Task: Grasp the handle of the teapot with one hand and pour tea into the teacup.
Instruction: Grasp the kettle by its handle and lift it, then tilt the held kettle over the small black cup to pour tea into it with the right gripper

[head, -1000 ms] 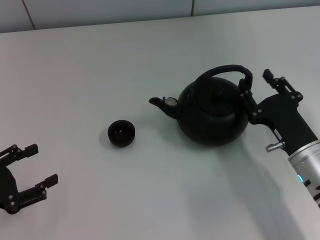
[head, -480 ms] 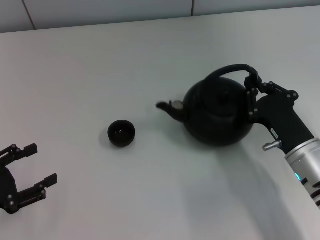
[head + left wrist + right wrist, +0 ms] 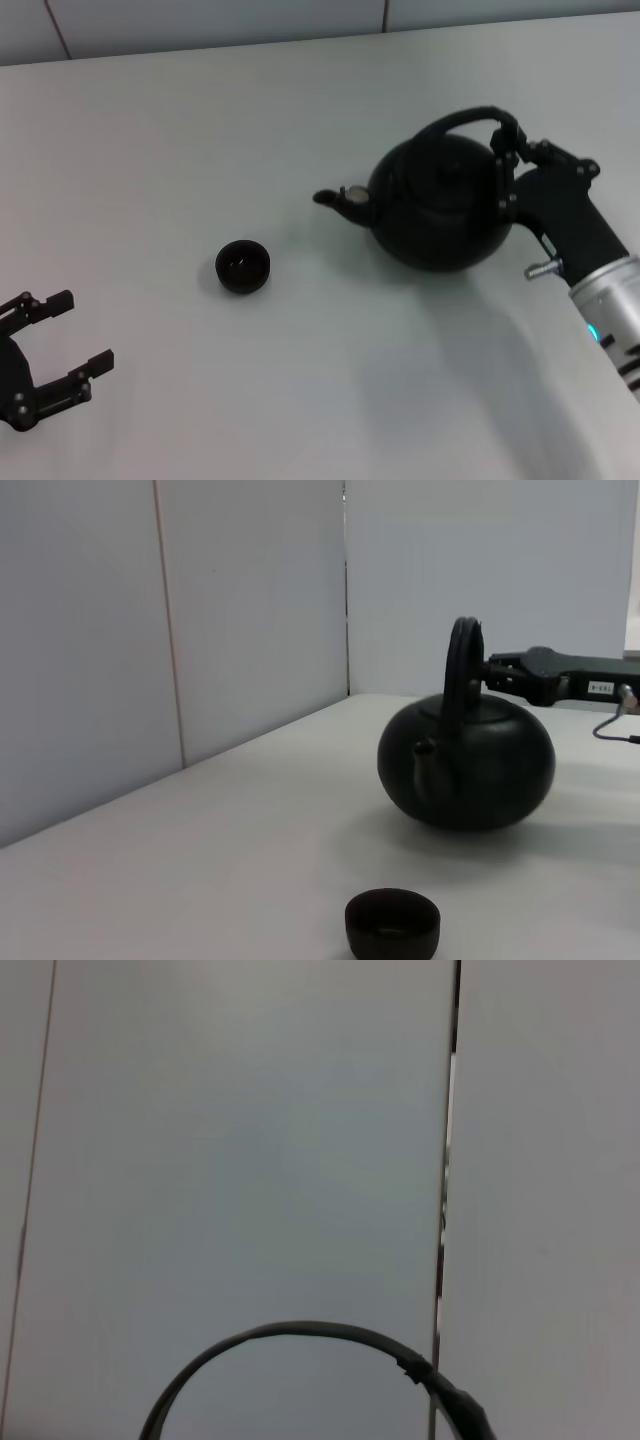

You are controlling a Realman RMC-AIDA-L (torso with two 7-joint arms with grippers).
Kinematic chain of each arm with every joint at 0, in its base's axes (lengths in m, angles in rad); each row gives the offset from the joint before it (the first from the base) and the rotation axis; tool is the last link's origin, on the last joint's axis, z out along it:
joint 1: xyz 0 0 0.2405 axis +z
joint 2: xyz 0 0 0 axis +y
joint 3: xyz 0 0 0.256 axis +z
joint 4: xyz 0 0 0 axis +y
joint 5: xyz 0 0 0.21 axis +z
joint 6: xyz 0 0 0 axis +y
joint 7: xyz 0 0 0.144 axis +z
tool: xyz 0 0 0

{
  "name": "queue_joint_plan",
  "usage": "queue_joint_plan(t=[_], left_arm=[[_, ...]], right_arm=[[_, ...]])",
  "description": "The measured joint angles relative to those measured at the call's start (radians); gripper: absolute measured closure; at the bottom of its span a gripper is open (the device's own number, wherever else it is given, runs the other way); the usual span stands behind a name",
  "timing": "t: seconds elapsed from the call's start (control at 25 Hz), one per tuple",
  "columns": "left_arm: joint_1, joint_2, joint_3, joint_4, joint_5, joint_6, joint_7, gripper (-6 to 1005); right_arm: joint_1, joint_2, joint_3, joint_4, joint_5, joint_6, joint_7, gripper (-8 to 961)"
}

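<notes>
Gripping the handle, pot off the table

Standing out as the biggest thing in the head view, the teapot (image 3: 437, 212) hangs to the robot's right of centre, its short spout (image 3: 338, 199) aimed toward the teacup (image 3: 243, 267). The left wrist view shows a strip of light table and a soft shadow under its round belly, so the pot seems lifted clear of the surface and roughly level. Its lid knob is hard to pick out against the black body, and nothing of its contents shows.

The handle (image 3: 474, 124) arches over the pot. The right gripper (image 3: 508, 165) is closed on its rear end, fingers clamped to either side of the loop. In the right wrist view only a thin arc of the handle (image 3: 300, 1345) shows against a pale wall; the fingers are not seen there.

The teacup sits on the table (image 3: 200, 130), well apart from the spout on the robot's left. Its inside looks dark, and whether it holds any tea cannot be told.

The left gripper (image 3: 60, 362) rests near the table's near left edge, fingers spread wide, holding nothing, its body cut off by the frame.
</notes>
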Motion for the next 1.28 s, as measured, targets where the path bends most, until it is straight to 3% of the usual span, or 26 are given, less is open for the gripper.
queue_joint_plan(t=[0.32,0.8,1.04,1.12,1.28], left_arm=[[0.001,-0.004,-0.007,0.0,0.0,0.007,0.006,214],[0.001,-0.01,-0.011,0.0,0.0,0.009,0.009,214],[0.001,-0.012,-0.018,0.0,0.0,0.009,0.01,214],[0.001,-0.012,-0.018,0.0,0.0,0.009,0.01,214],[0.001,-0.012,-0.019,0.0,0.0,0.011,0.01,214]], right_arm=[[0.145,-0.004,0.01,-0.054,-0.004,0.034,0.108,877],[0.23,-0.007,0.002,-0.082,-0.017,0.091,0.136,877],[0.297,-0.013,-0.001,-0.214,-0.148,0.087,0.325,876],[0.352,-0.017,-0.001,-0.304,-0.228,0.086,0.464,876],[0.401,-0.018,-0.001,-0.362,-0.294,0.089,0.538,876]])
